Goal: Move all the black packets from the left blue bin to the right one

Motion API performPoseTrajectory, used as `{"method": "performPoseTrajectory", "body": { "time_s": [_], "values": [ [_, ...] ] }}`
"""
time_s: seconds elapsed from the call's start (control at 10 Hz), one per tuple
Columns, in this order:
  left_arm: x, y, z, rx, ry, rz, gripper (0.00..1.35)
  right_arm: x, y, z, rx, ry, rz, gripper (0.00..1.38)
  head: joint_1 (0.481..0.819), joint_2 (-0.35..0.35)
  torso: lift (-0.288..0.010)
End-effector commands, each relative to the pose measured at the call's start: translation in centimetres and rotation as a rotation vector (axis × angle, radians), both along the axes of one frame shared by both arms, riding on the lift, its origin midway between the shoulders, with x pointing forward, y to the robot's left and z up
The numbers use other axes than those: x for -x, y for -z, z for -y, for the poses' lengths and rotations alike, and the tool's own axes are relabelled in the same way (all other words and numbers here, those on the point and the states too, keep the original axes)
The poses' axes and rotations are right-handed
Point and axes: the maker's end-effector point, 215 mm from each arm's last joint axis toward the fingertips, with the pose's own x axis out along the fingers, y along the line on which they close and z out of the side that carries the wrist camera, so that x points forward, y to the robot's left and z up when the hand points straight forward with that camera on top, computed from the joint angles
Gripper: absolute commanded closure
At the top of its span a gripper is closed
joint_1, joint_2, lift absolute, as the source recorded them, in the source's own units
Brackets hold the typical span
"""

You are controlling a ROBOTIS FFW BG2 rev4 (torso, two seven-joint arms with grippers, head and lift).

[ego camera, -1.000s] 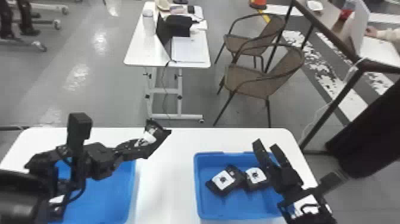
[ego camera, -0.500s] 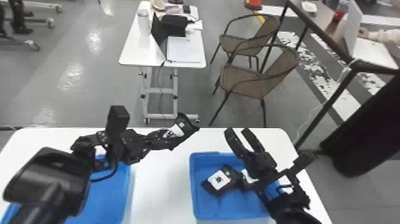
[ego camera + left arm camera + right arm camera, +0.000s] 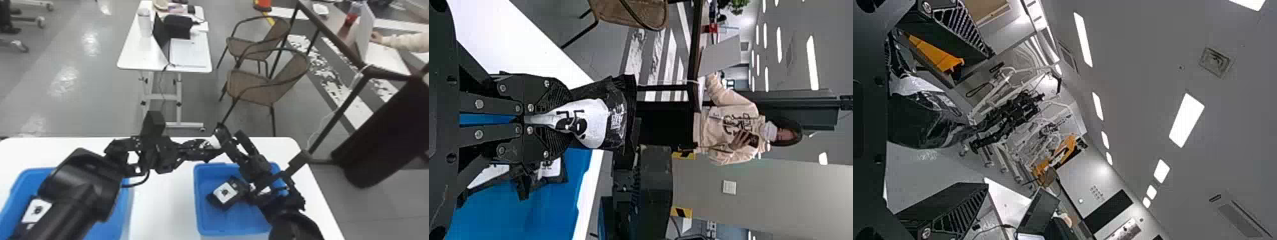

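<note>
The white worktop [image 3: 166, 198] is the largest thing in the work area, running under both bins. Behind it stand a smaller white table [image 3: 131, 54] and two brown chairs [image 3: 255, 86]. The left arm [image 3: 79, 185] crosses above the left blue bin [image 3: 116, 220], hiding much of it, and the right arm [image 3: 271, 198] lies across one side of the right blue bin [image 3: 204, 225]. The two bins sit apart on the worktop, with a bare strip between them.

Up above the gap and the far edge of the right bin, the two tools point toward each other. The left tool [image 3: 202, 148] is closed on a black packet with a white label [image 3: 616, 117], pinching one end of it. The right tool [image 3: 231, 137] is open, its two fingers spread, and that packet's free end lies between them in the right wrist view; whether it touches either finger, I cannot tell.

In the right bin lies a white-labelled black packet [image 3: 223, 193], and beside it another packet [image 3: 265, 190] is partly hidden by the right arm. At least one more black packet [image 3: 36, 210] lies in the left bin, partly covered by the left arm.
</note>
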Motion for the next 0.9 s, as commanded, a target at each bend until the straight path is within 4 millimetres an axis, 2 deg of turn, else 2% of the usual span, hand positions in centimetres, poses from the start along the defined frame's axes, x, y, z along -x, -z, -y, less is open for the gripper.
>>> {"method": "performPoseTrajectory", "body": {
  "time_s": [0.0, 0.2, 0.3, 0.4, 0.5, 0.6, 0.7, 0.8],
  "values": [
    [0.6, 0.0, 1.1, 0.013, 0.02, -0.011, 1.13, -0.4, 0.2, -0.3, -0.003, -0.006, -0.004, 0.09, 0.695, -0.21, 0.0],
    [0.9, -0.3, 1.7, 0.025, 0.032, -0.02, 1.13, -0.7, 0.6, -0.4, -0.003, -0.009, -0.015, 0.09, 0.695, -0.22, 0.0],
    [0.9, -0.3, 1.7, 0.025, 0.031, -0.019, 1.13, -0.8, 0.6, -0.9, -0.002, -0.026, -0.019, 0.29, 0.695, -0.224, 0.0],
    [0.8, -0.3, 1.7, 0.027, 0.028, -0.022, 1.13, -0.8, 0.9, -1.1, -0.003, -0.033, -0.028, 0.81, 0.695, -0.224, 0.0],
    [0.9, -0.3, 1.7, 0.026, 0.029, -0.022, 1.13, -0.8, 1.1, -0.8, -0.007, -0.024, -0.033, 1.08, 0.695, -0.221, 0.0],
    [0.9, -0.2, 1.6, 0.024, 0.028, -0.023, 1.13, -0.7, 1.3, -0.7, -0.005, -0.019, -0.039, 1.13, 0.695, -0.22, 0.0],
    [0.7, -0.2, 1.4, 0.027, 0.021, -0.022, 1.13, -0.5, 1.7, -0.4, -0.009, -0.005, -0.048, 1.28, 0.695, -0.221, 0.0],
    [0.6, -0.3, 1.2, 0.032, 0.015, -0.02, 1.1, -0.3, 2.0, -0.1, -0.024, 0.006, -0.055, 1.27, 0.695, -0.223, 0.0]
  ]
}}
